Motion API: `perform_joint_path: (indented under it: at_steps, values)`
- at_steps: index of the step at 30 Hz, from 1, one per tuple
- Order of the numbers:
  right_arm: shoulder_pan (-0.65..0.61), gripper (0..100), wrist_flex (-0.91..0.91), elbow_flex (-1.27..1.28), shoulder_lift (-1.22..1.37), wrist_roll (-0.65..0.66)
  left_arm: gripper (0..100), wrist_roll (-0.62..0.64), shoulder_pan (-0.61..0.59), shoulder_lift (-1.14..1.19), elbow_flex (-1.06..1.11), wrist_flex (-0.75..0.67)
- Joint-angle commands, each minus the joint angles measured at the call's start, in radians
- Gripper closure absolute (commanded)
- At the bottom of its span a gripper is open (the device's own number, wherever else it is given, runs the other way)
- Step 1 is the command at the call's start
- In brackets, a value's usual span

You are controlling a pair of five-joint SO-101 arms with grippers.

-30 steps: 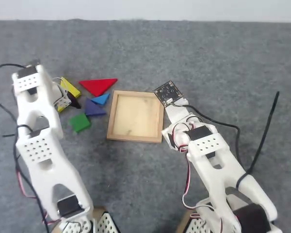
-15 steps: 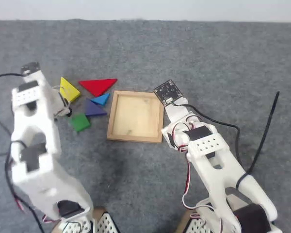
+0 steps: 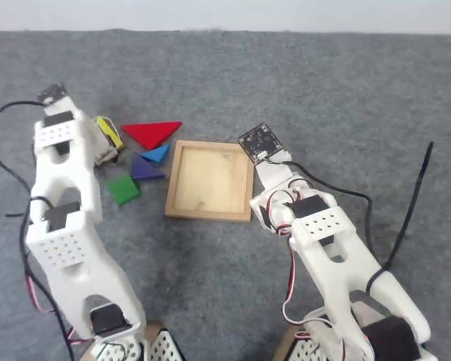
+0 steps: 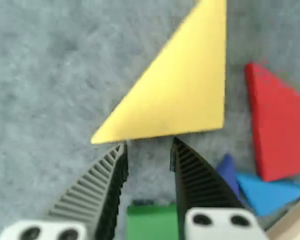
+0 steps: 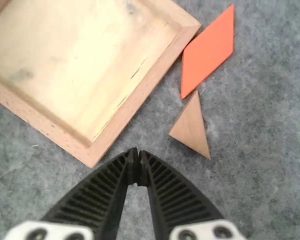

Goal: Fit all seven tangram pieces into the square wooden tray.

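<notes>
Left tool (image 4: 148, 145) partly open, tips at edge of yellow triangle (image 4: 182, 95), right tool (image 5: 138, 153) closed, empty

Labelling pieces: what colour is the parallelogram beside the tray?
Orange parallelogram; best in right wrist view.

On your bench (image 3: 323, 90), the tray (image 3: 207, 215) sits between the arms. Left of it, the far large triangle (image 3: 152, 133) lies off its far left corner. A small triangle (image 3: 157, 153) lies just in front of that, a medium triangle (image 3: 145, 168) lies against it nearer you, and the square piece (image 3: 123, 189) is nearest. Farther left, the outer large triangle (image 4: 180, 100) lies at your left tool's (image 4: 147, 145) tips. Ahead of your right tool (image 5: 138, 152), the parallelogram (image 5: 208, 50) sits just beside a tray corner, with the second small triangle (image 5: 192, 127) just beside it.
</notes>
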Motion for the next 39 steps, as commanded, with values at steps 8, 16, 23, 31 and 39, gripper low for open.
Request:
perform_joint_path:
  at_steps: [8,16,23,31,39]
  values:
    - [0.010,98.6,-0.033,-0.041,-0.015,-0.005,86,0.199,0.083,0.018,-0.308,0.101]
    - [0.008,98.6,-0.028,-0.041,-0.016,-0.003,81,0.307,0.005,0.239,-0.650,0.117]
    - [0.010,98.6,-0.027,-0.041,-0.016,-0.005,79,0.311,0.003,0.496,-1.035,0.110]
    - [0.013,98.6,-0.025,-0.041,-0.016,-0.006,80,0.175,0.011,0.718,-1.351,0.345]
    - [0.016,98.6,-0.025,-0.041,-0.016,-0.005,80,-0.081,0.075,0.772,-1.437,0.529]
